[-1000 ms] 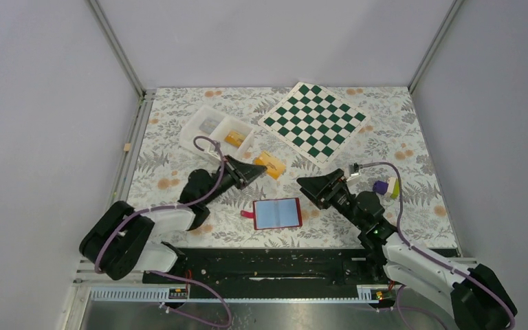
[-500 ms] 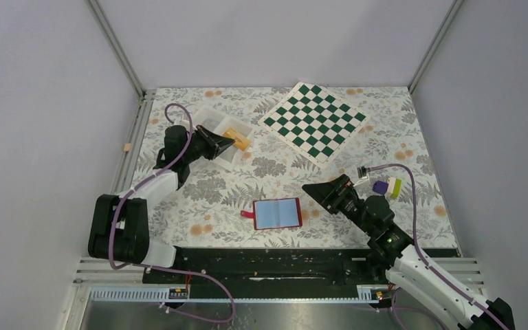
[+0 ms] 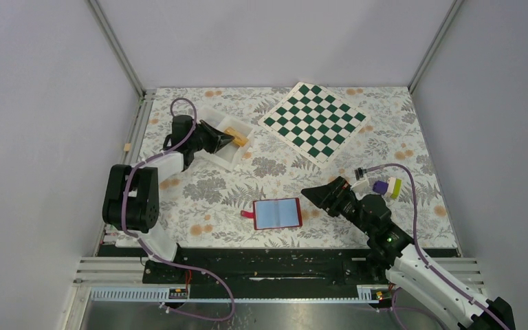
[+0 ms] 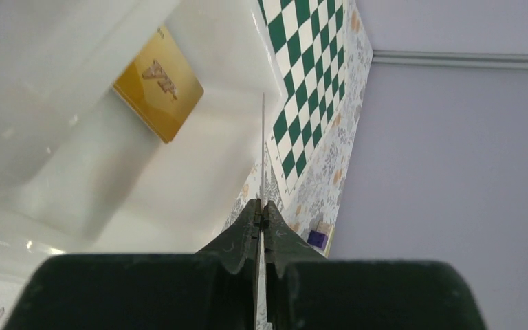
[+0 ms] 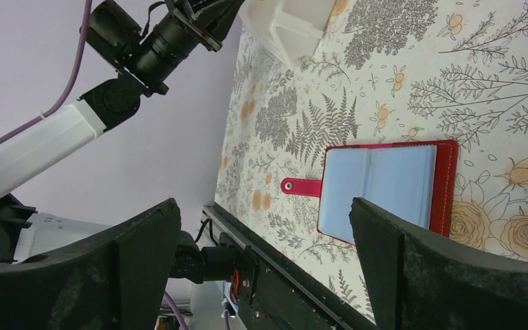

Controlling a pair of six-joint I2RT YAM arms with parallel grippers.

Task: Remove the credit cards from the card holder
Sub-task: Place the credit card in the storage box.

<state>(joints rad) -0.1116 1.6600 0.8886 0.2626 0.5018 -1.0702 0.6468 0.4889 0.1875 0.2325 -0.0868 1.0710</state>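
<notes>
Top external view: the flowery table has a green and white checkerboard at the far side. Near it sits a white tray. The red card holder lies open and flat near the front, blue side up. The right gripper is just beside it, fingers spread wide. The left gripper is over the tray, pinching what looks like a thin card, seen edge on. An orange card lies in the tray.
</notes>
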